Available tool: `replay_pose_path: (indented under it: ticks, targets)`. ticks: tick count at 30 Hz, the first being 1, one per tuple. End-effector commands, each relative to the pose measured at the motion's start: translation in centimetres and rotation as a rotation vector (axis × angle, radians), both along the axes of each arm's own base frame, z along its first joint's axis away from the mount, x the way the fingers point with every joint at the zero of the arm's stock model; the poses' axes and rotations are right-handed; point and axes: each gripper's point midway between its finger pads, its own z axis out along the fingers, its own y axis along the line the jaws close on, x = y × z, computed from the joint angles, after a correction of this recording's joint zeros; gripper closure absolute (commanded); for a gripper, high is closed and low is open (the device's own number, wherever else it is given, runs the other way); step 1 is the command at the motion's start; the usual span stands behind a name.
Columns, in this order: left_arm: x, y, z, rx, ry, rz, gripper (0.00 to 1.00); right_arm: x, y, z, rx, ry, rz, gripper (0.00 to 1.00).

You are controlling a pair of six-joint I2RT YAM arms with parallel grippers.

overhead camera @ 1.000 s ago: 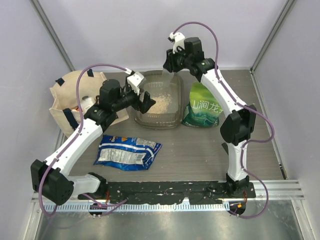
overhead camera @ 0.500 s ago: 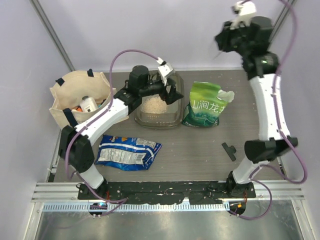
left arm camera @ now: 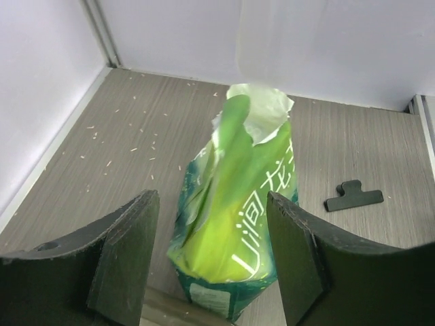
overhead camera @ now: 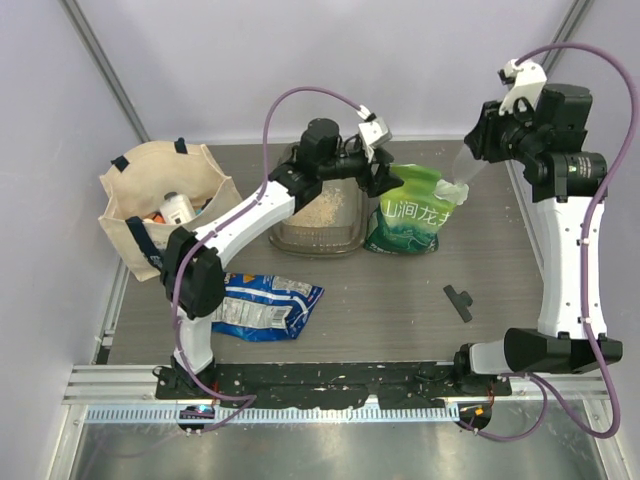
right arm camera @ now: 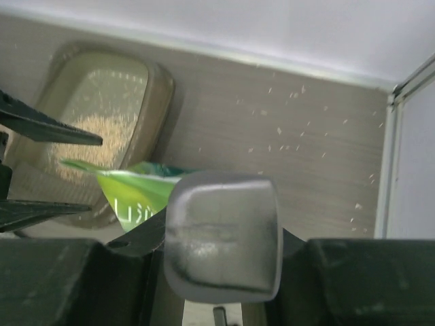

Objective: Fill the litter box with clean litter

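The litter box (overhead camera: 285, 236), a smoky translucent tray, stands at the back middle with a low heap of tan clean litter (overhead camera: 318, 208) inside. It also shows in the right wrist view (right arm camera: 158, 88), with the litter (right arm camera: 95, 142). My left gripper (overhead camera: 386, 172) is open and hovers at the near end of the green-and-white bag (overhead camera: 408, 215); its fingers (left arm camera: 129, 238) frame the bag (left arm camera: 238, 204) without touching. My right gripper (overhead camera: 480, 148) is shut on a translucent scoop (overhead camera: 462, 176) held just above the bag's open top; the scoop also shows in the right wrist view (right arm camera: 223, 231).
A beige tote bag (overhead camera: 150, 200) with items stands at the back left. A blue crinkly packet (overhead camera: 255, 303) lies in front of the box. A black clip (overhead camera: 460, 302) lies right of centre, also in the left wrist view (left arm camera: 353, 195). Walls close in behind and at both sides.
My left arm has swung right, from over the litter box to the green bag. My right arm has moved up and to the right, bringing the scoop to the bag's top.
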Motion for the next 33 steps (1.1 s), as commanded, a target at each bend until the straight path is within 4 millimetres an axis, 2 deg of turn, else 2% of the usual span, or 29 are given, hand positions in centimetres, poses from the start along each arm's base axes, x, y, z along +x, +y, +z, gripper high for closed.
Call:
replay_pose_path:
  ticks: [1,5,8,18,21,22,24,25,26,27,28,30,31,32,33]
  targets:
    - [-1.1,-1.7,2.2,-0.03,-0.095,-0.062,0.35,-0.8,0.9,-3.0,-0.023,0.087,0.085,0.99]
    - [-1.1,-1.9,1.8,-0.014,-0.114,-0.044,0.44,-0.7,1.6,-5.6,-0.028,0.155,0.15,0.99]
    - [-1.4,-1.7,2.2,-0.014,-0.097,-0.043,0.54,-1.0,2.3,-6.4,-0.035,0.18,0.213,0.99]
    - [-2.8,-1.8,2.4,-0.019,-0.041,-0.075,1.0,0.3,2.0,-8.8,-0.043,0.196,0.207,0.99]
    - [-3.2,-1.5,2.9,-0.031,-0.012,-0.066,1.0,1.0,1.6,-9.8,0.008,0.189,0.13,0.99]
    - [-3.1,-1.4,2.9,-0.037,0.003,-0.055,1.0,0.7,1.5,-9.4,0.014,0.164,0.108,0.99]
    - [-3.1,-1.1,4.3,-0.085,0.035,-0.017,1.0,1.0,1.1,-10.3,0.043,0.129,0.056,0.99]
    - [-3.1,-1.0,4.2,-0.098,0.057,-0.007,1.0,0.5,1.1,-9.5,0.048,0.085,0.042,0.99]
    - [-3.1,-1.0,4.6,-0.117,0.068,0.006,1.0,0.8,1.2,-10.4,0.056,0.072,0.028,0.99]
    - [-3.1,-1.0,5.2,-0.14,0.069,0.008,1.0,0.8,0.6,-10.6,0.07,0.064,-0.032,0.99]
    - [-3.2,-1.0,5.7,-0.162,0.106,0.014,1.0,0.8,1.1,-10.7,0.075,0.054,-0.036,0.99]
    - [-3.2,-1.1,6.3,-0.19,0.128,0.018,1.0,0.6,0.6,-10.9,0.1,0.021,-0.104,0.99]
    - [-3.3,-1.2,6.6,-0.204,0.148,0.019,1.0,0.4,0.5,-11.6,0.112,0.02,-0.124,0.99]
    - [-3.3,-1.3,6.7,-0.207,0.156,0.018,1.0,0.3,1.4,-10.6,0.128,-0.024,-0.11,0.99]
    - [-3.1,-1.4,6.7,-0.211,0.157,0.025,1.0,0.3,1.3,-10.5,0.143,-0.033,-0.148,0.99]
